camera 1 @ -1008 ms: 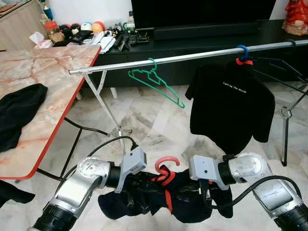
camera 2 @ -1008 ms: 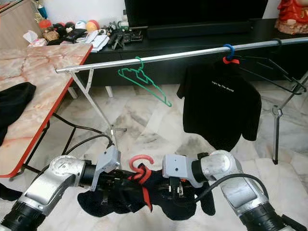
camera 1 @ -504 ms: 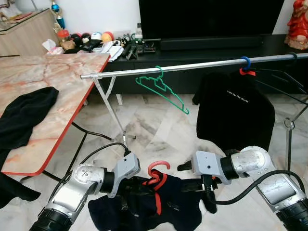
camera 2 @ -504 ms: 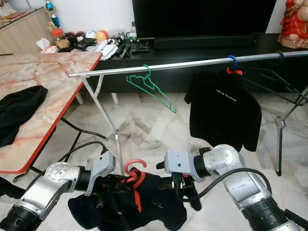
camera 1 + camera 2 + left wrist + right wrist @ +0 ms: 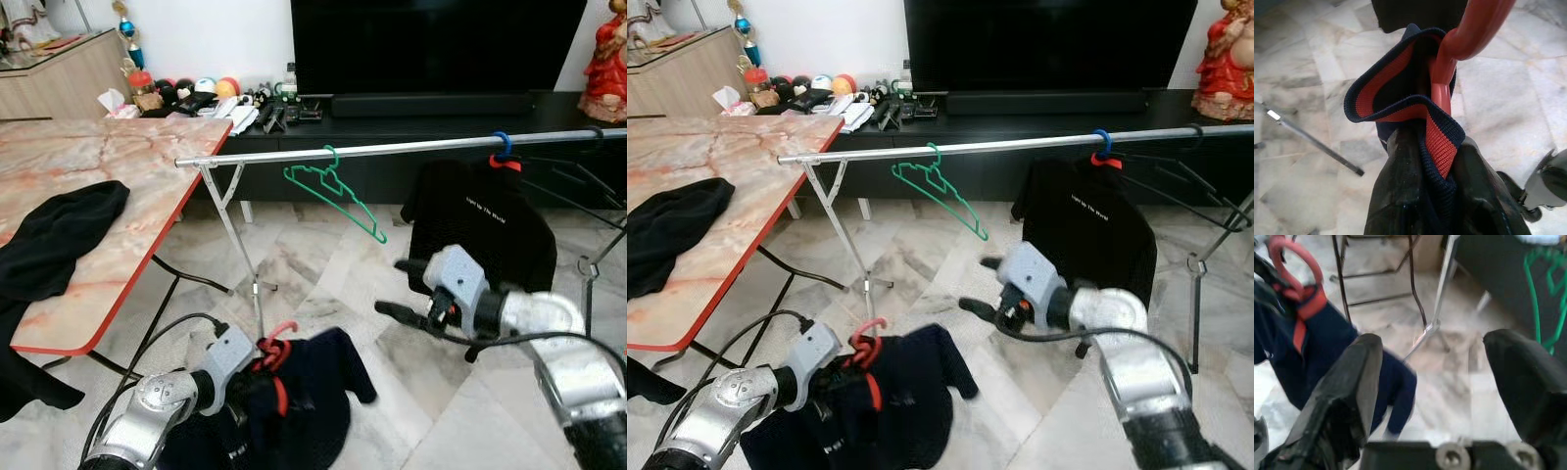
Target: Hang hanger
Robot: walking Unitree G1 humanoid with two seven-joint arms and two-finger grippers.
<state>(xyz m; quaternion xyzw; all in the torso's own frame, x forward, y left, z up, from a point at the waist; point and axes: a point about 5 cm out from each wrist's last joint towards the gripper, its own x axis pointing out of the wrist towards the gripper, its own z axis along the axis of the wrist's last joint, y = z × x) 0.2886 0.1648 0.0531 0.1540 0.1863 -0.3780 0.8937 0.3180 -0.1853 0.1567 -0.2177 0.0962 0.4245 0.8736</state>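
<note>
A red hanger [image 5: 277, 339] carries a navy garment [image 5: 312, 394] with a red-lined collar [image 5: 1400, 100]. My left gripper [image 5: 257, 380] is shut on the hanger's neck and the collar, low over the floor. Its black fingers [image 5: 1410, 196] clamp the cloth just under the red hook [image 5: 1469, 29]. My right gripper [image 5: 398, 288] is open and holds nothing. It hangs to the right of the garment and apart from it, below the silver rail [image 5: 392, 149]. Its wrist view shows its fingers [image 5: 1347, 396] spread wide, with the red hanger [image 5: 1293, 259] beyond them.
On the rail hang a bare green hanger [image 5: 333, 191] and a black T-shirt [image 5: 485, 220] on a blue hanger [image 5: 501, 145]. A marble table [image 5: 88, 186] with a black cloth [image 5: 59, 235] stands on the left. The rack's legs [image 5: 240, 245] and a TV cabinet [image 5: 411, 108] lie ahead.
My right gripper has let go of the navy garment and risen up and to the right. The garment now hangs from the left gripper alone. The camera has shifted.
</note>
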